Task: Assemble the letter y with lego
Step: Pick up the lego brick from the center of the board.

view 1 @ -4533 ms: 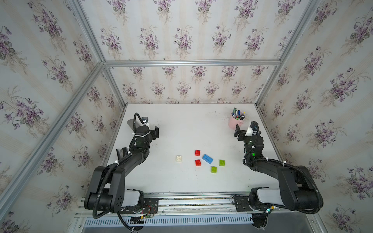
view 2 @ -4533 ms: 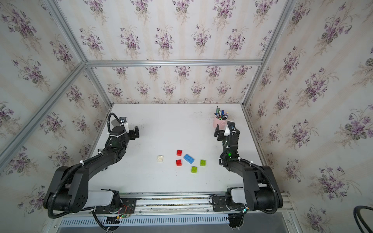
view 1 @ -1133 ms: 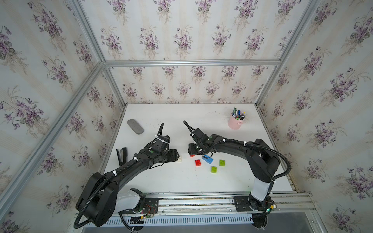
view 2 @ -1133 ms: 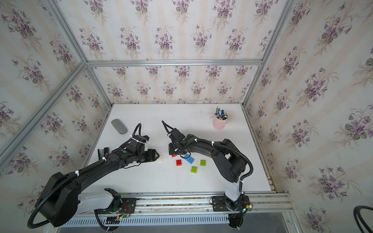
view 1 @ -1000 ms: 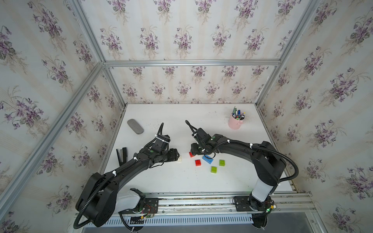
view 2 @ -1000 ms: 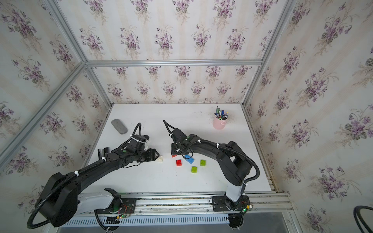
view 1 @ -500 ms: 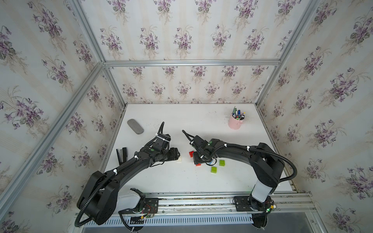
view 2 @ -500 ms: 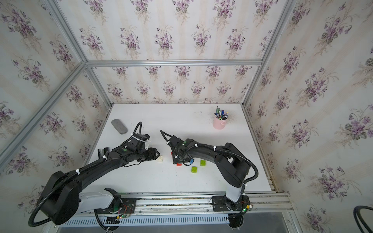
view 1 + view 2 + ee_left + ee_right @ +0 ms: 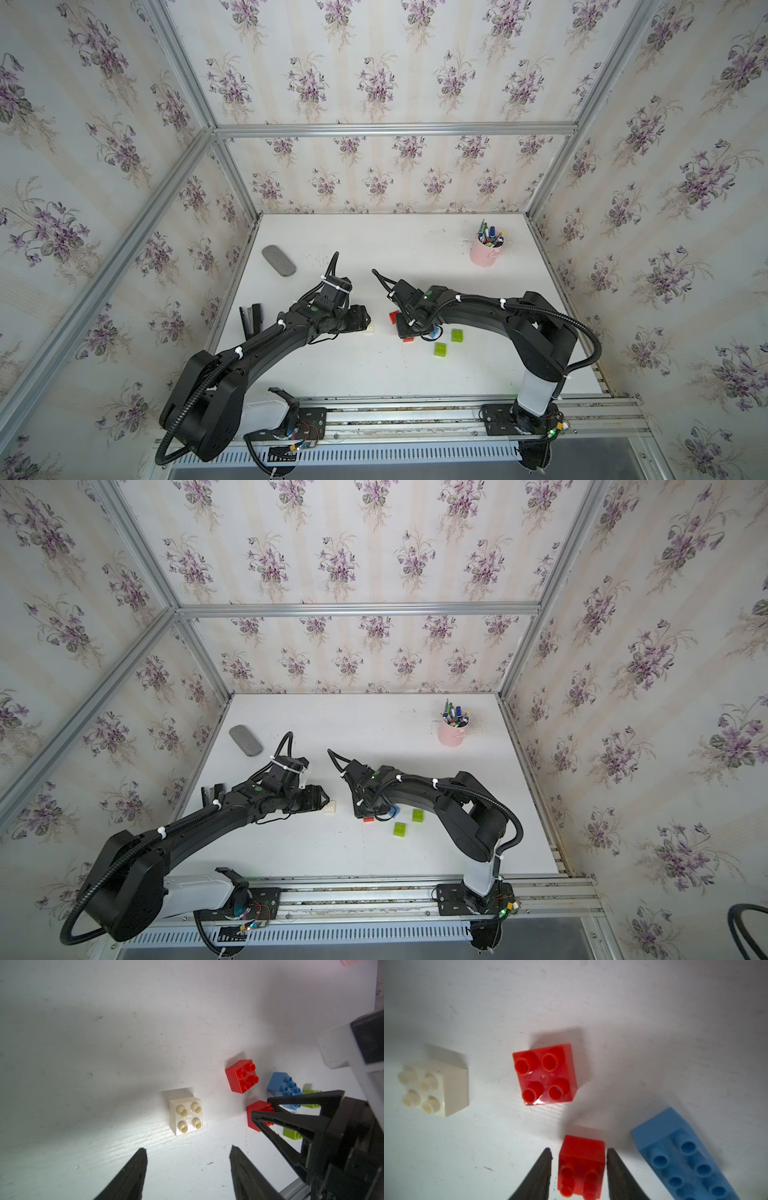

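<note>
Right wrist view: one red brick (image 9: 581, 1159) sits studs-up on the table (image 9: 374, 374) between the fingers of the right gripper (image 9: 579, 1150). The jaws flank its two flat sides with a thin gap showing at each. The brick is free, not yet clamped. No y exists: all six bricks lie loose and apart.

Positions, in a top view, taken from the blue brick (image 9: 435, 331):
- The flanked red is at 8 o'clock, mostly hidden under the gripper.
- The second red (image 9: 393, 318) is at 10.
- The cream brick (image 9: 369, 328) is at 9, farther out.
- One green (image 9: 457, 335) is at 3 and the other green (image 9: 440, 349) at 5.
- The pen cup (image 9: 484, 253) is at 1, well apart.

Handling, judged: hard moulded plastic, light, stiff, not fragile. The glossy walls may slip or twist under a skewed pinch. Take hold on opposite side walls, square on and below the studs, leaving studs and underside free for joining.

Right arm: arches from its base at 5 o'clock to table centre, wrist pitched steeply down over the reds.

Left arm: stretched low from 7 o'clock, with the left gripper (image 9: 188, 1148) aimed toward 3 o'clock at the cream brick. That brick lies just ahead of the tips, not between them. Its fingers stand apart, holding nothing.
</note>
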Action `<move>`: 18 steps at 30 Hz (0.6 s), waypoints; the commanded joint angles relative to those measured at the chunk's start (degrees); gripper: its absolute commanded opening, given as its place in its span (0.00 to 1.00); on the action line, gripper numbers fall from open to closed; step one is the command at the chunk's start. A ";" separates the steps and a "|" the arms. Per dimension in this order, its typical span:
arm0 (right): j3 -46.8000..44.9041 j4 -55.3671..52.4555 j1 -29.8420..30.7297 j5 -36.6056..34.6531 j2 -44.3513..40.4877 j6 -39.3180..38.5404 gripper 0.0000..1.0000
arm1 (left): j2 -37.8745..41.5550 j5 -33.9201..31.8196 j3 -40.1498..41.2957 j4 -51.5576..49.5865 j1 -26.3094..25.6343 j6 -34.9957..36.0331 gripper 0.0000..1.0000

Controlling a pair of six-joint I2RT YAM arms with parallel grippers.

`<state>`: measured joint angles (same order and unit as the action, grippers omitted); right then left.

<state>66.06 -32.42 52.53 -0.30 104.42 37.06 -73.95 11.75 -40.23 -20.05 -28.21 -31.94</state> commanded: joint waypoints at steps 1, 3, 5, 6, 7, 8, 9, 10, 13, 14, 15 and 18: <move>0.12 -0.98 0.05 0.12 0.30 0.43 0.40 | -0.29 -0.09 0.05 0.28 0.02 0.04 0.66; 0.42 -1.02 0.14 0.12 0.48 0.17 0.37 | -0.36 -0.06 0.11 0.37 0.03 -0.06 0.66; 0.80 -1.30 0.11 0.25 0.92 -0.22 0.37 | -0.38 -0.08 0.15 0.45 0.05 -0.06 0.66; 0.98 -1.42 0.16 0.29 1.20 -0.39 0.37 | -0.33 -0.08 0.15 0.45 0.05 -0.05 0.65; 1.07 -1.44 0.11 0.37 1.31 -0.64 0.35 | -0.35 -0.10 0.15 0.45 0.04 -0.05 0.65; 1.17 -1.50 0.11 0.30 1.32 -0.88 0.33 | -0.39 -0.07 0.11 0.45 -0.01 -0.05 0.66; 1.26 -1.56 0.11 0.23 1.23 -1.07 0.32 | -0.28 -0.07 0.07 0.49 0.07 -0.05 0.66; 1.48 -1.72 0.12 0.00 0.99 -1.42 0.32 | -0.31 -0.06 0.03 0.48 0.00 -0.07 0.66; 2.84 -2.71 0.05 -1.31 0.27 -2.85 0.31 | -0.57 0.10 -0.33 0.54 0.00 0.08 0.66; 3.22 -2.84 -0.06 -1.46 0.09 -3.38 0.31 | -0.67 0.26 -0.44 0.58 0.05 0.13 0.66; 3.68 -3.11 -0.19 -1.60 -0.16 -3.94 0.30 | -0.92 0.37 -0.55 0.58 0.08 0.29 0.66; 4.84 -3.22 -0.56 -1.22 -0.62 -5.72 0.30 | -1.50 0.62 -1.24 0.72 0.03 0.43 0.66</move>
<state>70.08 -34.59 52.12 -0.78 104.38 33.04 -75.16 11.99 -40.80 -19.90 -28.21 -31.92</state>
